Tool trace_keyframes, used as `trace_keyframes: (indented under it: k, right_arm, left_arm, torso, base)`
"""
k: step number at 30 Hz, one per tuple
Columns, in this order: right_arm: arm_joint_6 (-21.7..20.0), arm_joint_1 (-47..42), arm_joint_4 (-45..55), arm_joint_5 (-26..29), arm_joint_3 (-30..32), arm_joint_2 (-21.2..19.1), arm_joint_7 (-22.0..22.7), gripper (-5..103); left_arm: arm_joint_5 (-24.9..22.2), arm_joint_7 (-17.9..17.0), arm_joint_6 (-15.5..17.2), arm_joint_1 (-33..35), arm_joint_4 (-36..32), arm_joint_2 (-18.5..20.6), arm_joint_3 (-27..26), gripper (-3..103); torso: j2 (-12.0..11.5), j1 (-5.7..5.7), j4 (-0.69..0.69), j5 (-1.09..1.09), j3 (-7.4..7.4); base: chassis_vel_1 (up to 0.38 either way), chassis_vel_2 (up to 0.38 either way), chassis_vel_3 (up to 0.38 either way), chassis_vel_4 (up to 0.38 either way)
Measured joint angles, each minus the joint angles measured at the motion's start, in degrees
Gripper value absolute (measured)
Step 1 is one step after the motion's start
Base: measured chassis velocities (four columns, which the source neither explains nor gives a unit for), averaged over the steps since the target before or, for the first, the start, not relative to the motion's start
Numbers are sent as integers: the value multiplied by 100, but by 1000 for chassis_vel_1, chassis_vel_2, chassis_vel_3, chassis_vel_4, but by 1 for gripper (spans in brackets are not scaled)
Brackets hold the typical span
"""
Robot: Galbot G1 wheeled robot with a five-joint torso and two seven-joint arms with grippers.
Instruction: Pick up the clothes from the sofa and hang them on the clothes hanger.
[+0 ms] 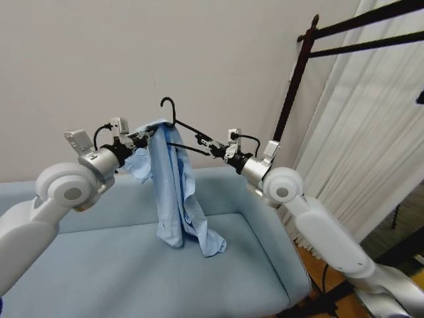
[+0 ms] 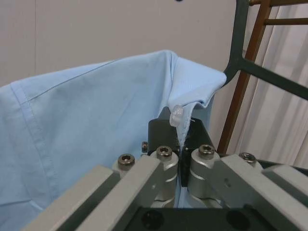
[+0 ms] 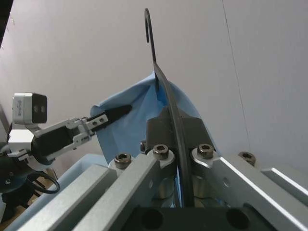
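A light blue shirt [image 1: 171,192] hangs over the left arm of a black hanger [image 1: 173,118] held in the air above the sofa. Its tail reaches down to the seat. My left gripper [image 1: 140,138] is at the shirt's top edge beside the hook, shut on the cloth. The left wrist view shows the shirt [image 2: 96,120] with its collar fold pinched in that gripper [image 2: 181,144]. My right gripper [image 1: 202,141] is shut on the hanger's right arm. In the right wrist view the hanger [image 3: 166,91] runs up from this gripper [image 3: 179,139], with the shirt [image 3: 137,130] behind it.
The pale blue sofa [image 1: 99,265] spreads below both arms. A dark wooden clothes rack [image 1: 298,73] with horizontal rails stands at the right, in front of white curtains [image 1: 371,146]. A bare wall lies behind.
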Motion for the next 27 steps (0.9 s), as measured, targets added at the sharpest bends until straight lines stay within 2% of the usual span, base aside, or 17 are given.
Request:
trace_keyframes:
  k: [17, 20, 24, 26, 27]
  right_arm:
    - [93, 54, 111, 52, -23, -22, -46, 1]
    - [96, 53, 120, 51, -23, -38, -58, 1]
    - [106, 34, 154, 49, -22, -109, -92, 1]
    - [106, 24, 165, 48, -22, -123, -99, 1]
    - [106, 15, 180, 48, -22, -137, -106, 1]
  left_arm:
    - [185, -27, -54, 342, -237, -58, -95, 1]
    - [233, -28, -68, 347, -237, -69, -94, -2]
    - [267, -10, -99, 330, -229, -100, -94, 18]
    - [274, -9, -102, 330, -232, -113, -91, 18]
    - [286, -9, -104, 331, -239, -129, -87, 24]
  torso:
    - [0, -1, 1, 0, 0]
    - [0, 0, 0, 0, 0]
    - [0, 0, 0, 0, 0]
    - [0, 0, 0, 0, 0]
    - [0, -1, 0, 0, 0]
  base:
    - [0, 0, 0, 0]
    - [0, 0, 0, 0]
    - [0, 0, 0, 0]
    - [0, 0, 0, 0]
    - [0, 0, 0, 0]
